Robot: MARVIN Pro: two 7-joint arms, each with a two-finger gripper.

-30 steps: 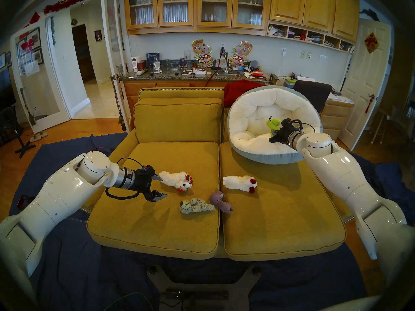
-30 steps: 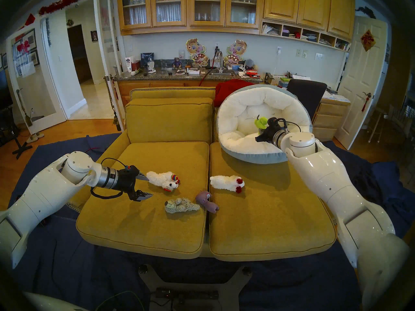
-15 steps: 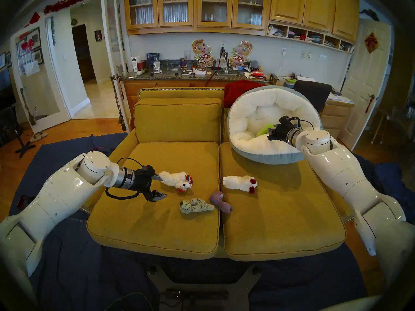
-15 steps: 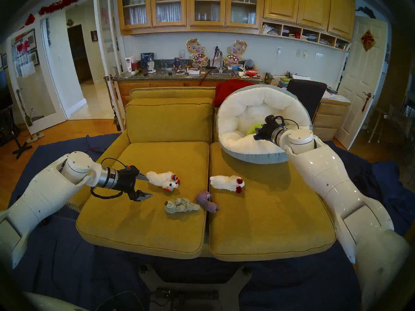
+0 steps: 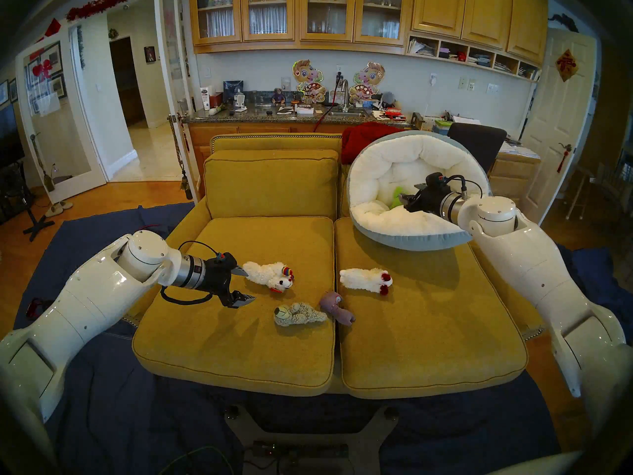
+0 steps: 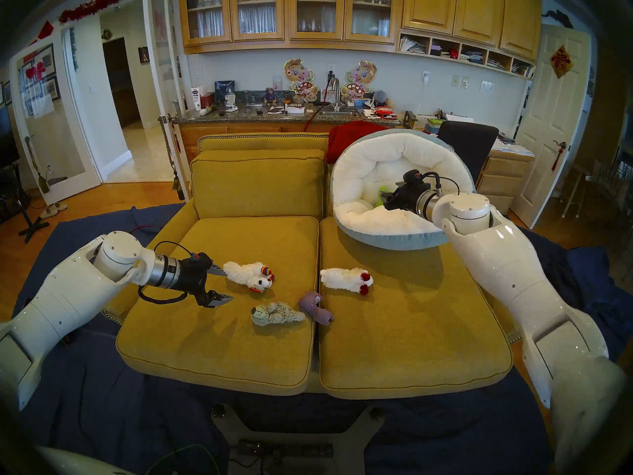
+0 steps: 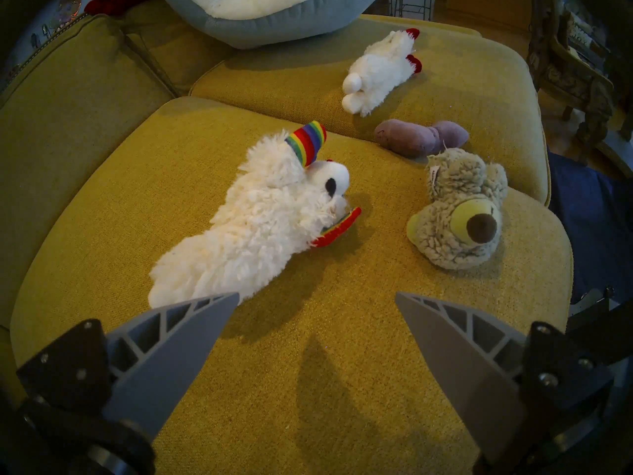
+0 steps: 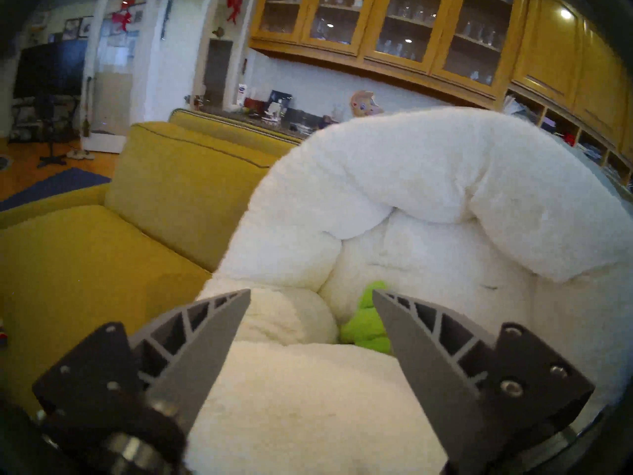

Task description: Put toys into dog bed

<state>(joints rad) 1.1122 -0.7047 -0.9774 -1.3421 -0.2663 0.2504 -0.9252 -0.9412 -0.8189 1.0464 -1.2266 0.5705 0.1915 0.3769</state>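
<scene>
The dog bed (image 5: 376, 169) leans on the sofa's right side, white inside and grey-blue outside. A lime-green cactus (image 5: 397, 198) lies loose in its hollow, also visible in the right wrist view (image 8: 366, 323). My right gripper (image 5: 410, 194) hovers just right of it, open and empty (image 8: 311, 292). On the seat cushions lie a rainbow-eared lamb (image 5: 269, 275), a red-eared lamb (image 5: 364, 279), a shaggy beige animal (image 5: 298, 315) and a purple animal (image 5: 335, 306). My left gripper (image 5: 251, 285) stands open at the rainbow lamb's tail end (image 7: 317, 294), not touching it.
A red cloth (image 5: 366, 138) hangs over the sofa back behind the bed, and a black chair (image 5: 476, 138) stands further right. The left back cushion (image 5: 270, 183) rises behind the left seat. A dark blue blanket (image 5: 102, 412) covers the floor around the sofa.
My right gripper opened and let go of the green cactus, which dropped into the bed. The right arm rose a little. The left arm stayed still.
</scene>
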